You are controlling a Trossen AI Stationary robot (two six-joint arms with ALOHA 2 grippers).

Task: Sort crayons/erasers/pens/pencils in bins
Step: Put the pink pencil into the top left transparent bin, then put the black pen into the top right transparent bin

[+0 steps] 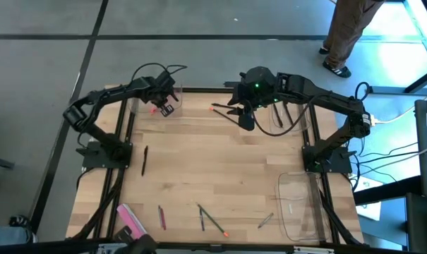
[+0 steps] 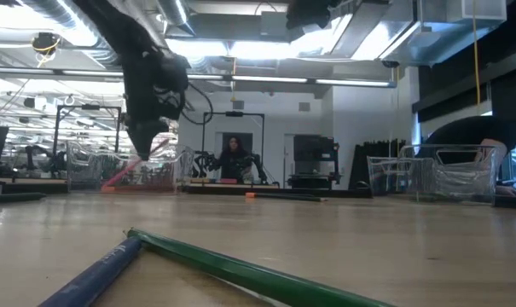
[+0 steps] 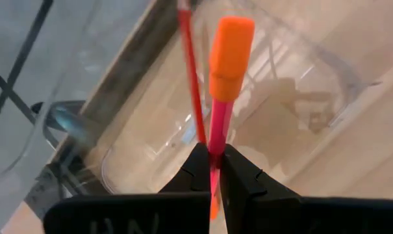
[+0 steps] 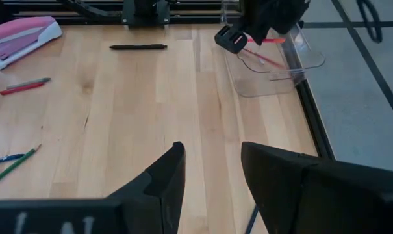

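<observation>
My left gripper [image 3: 209, 170] was clamped on a pink-red crayon [image 3: 217, 136] with an orange cap. In the left wrist view the two fingers met on the lower part of the stick, and its long axis ran straight out from the fingertips, capped end farthest from my wrist. A short stub of the same stick showed on the near side of the fingers.

The relation that governed the coming move was crayon to bin. The held crayon hung above the clear bin [image 3: 326, 78] at the far left corner of the table [image 1: 220, 176], and the bin floor lay directly beyond the capped end. A second crayon [image 3: 191, 78] lay in or over the same bin, just beside the one I held; I could not tell whether the two touched. In the right wrist view, my left gripper [image 4: 238, 39] stood over that bin [image 4: 274, 78] with a pink stick visible inside its walls.

I judged the step in hand to be the drop into this bin. The stick sat inside the bin outline, so releasing looked sufficient. The steep tilt of the crayon was the risk: it could land on end and lean against the wall.

My right gripper [image 4: 212, 179] waited near the far middle of the table with its fingers partly open and nothing between them. It was well apart from the left bin, so the left arm was plainly the nearer one.
</observation>
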